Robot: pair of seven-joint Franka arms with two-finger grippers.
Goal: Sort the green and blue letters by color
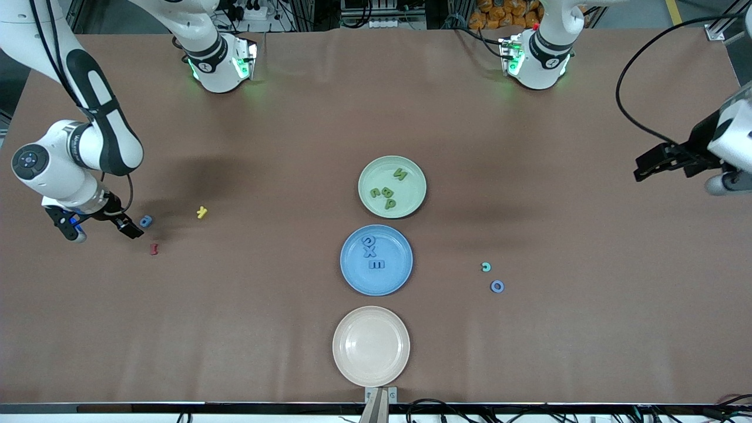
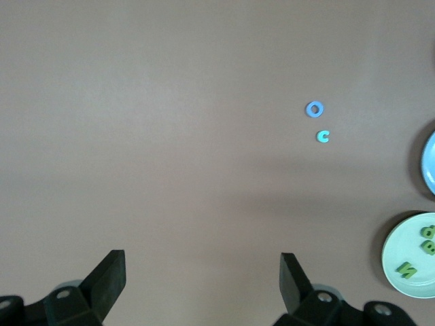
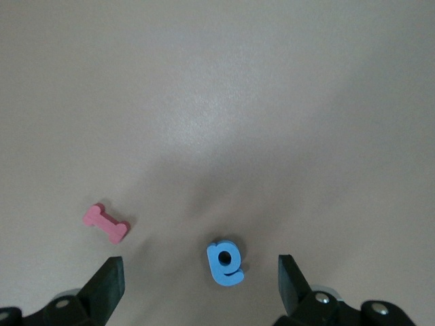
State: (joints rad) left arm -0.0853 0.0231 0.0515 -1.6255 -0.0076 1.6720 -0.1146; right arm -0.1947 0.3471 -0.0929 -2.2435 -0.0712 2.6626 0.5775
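The blue letter (image 1: 145,221) that the next move turns on lies on the worktop (image 1: 264,305) toward the right arm's end, a small e or g shape with a round hole. In the right wrist view it (image 3: 225,262) sits on the line between the fingers, slightly toward one of them, with its long axis running roughly along the direction the tool faces. The right tool (image 1: 100,224) is low beside it with its fingers wide apart and nothing in them. A short advance and descent should bring the fingers around it, which makes this arm plainly the nearer one.

A dark red letter (image 1: 154,249) lies just nearer the camera, and a yellow one (image 1: 202,212) a little toward the plates. Neither belongs to the sort.

At mid-worktop the green plate (image 1: 411,202) holds four green letters (image 1: 388,191). The blue plate (image 1: 352,279), next nearer the camera, holds three blue ones (image 1: 371,254). A beige plate (image 1: 352,364) nearest the camera is bare.

Toward the left arm's end a blue ring letter (image 1: 497,286) and a teal C (image 1: 486,267) lie close together, well apart from the plates. The left tool (image 1: 658,161) is moving high over that end, fingers spread and holding nothing.
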